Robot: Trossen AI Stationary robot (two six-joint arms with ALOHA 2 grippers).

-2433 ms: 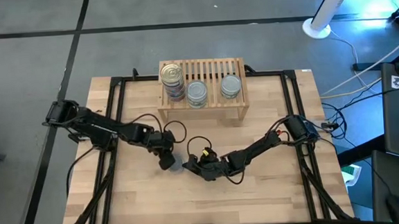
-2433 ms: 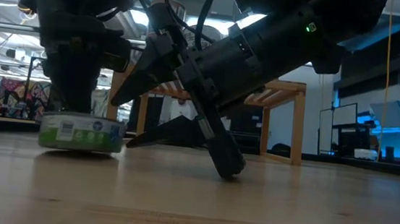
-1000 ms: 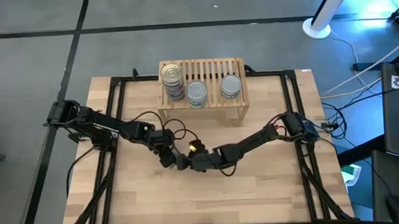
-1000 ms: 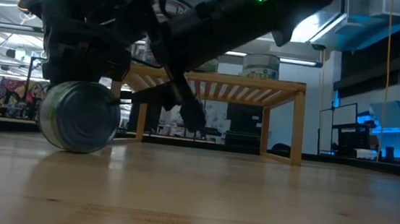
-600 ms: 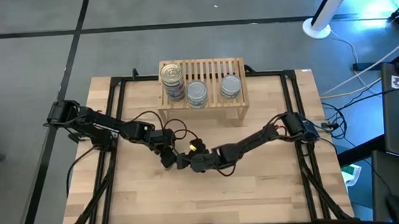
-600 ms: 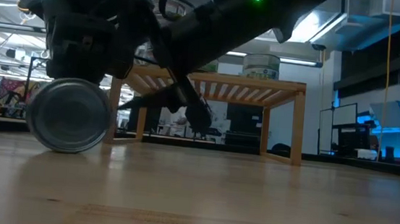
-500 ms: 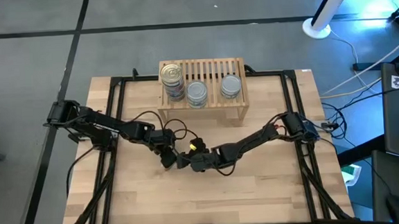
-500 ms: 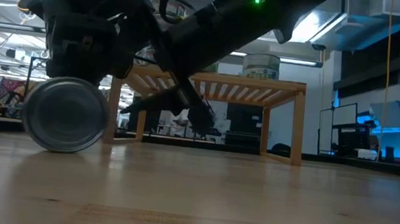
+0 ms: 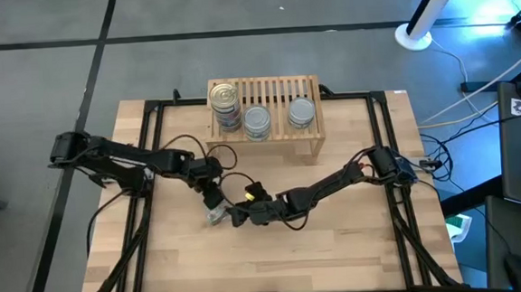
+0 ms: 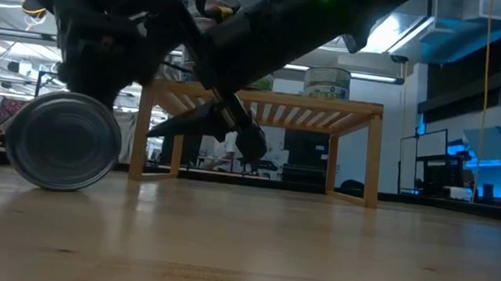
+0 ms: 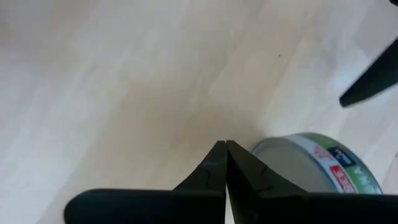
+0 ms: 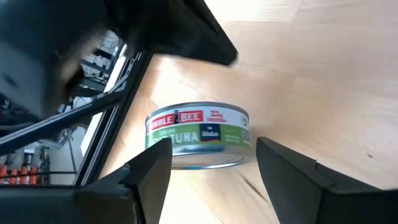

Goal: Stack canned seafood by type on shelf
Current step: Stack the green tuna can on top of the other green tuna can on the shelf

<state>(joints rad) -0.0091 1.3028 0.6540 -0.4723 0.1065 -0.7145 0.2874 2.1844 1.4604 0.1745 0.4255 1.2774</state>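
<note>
From above I see a loose tin [image 9: 216, 217] on the counter [image 9: 339, 250] between both tools, its label hidden; my right wrist view reads green tuna, right tool [image 12: 211, 165] spread wide before it; left tool [image 11: 225, 163] pinched empty beside it; shelf [image 9: 310, 141] holds four tins, two of them stacked.
</note>
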